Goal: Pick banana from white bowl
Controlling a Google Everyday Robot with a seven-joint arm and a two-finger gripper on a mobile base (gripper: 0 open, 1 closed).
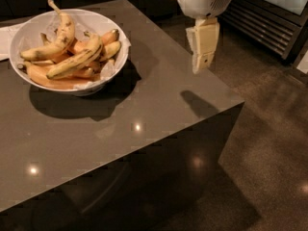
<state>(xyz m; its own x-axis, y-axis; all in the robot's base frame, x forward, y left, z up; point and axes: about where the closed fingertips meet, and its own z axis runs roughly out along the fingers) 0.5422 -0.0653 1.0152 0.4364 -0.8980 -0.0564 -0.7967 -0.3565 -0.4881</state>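
Observation:
The white bowl (pixel 23 36) stands at the far left of the dark table, lined with white paper and filled with several bananas. The banana (pixel 76 61), long, gently curved and speckled with a dark streak, lies across the top of the pile. A hooked banana (pixel 57 43) with a long stem lies behind it, and orange-toned bananas (pixel 53 82) lie below. My gripper (pixel 202 57) hangs pointing down above the table's right edge, well to the right of the bowl and empty.
The dark grey table (pixel 144 129) has its front right corner near my gripper's shadow (pixel 197 102). A white paper (pixel 5 38) lies left of the bowl. A dark appliance with grilles (pixel 269 23) stands at the back right. The polished floor (pixel 269 143) lies to the right.

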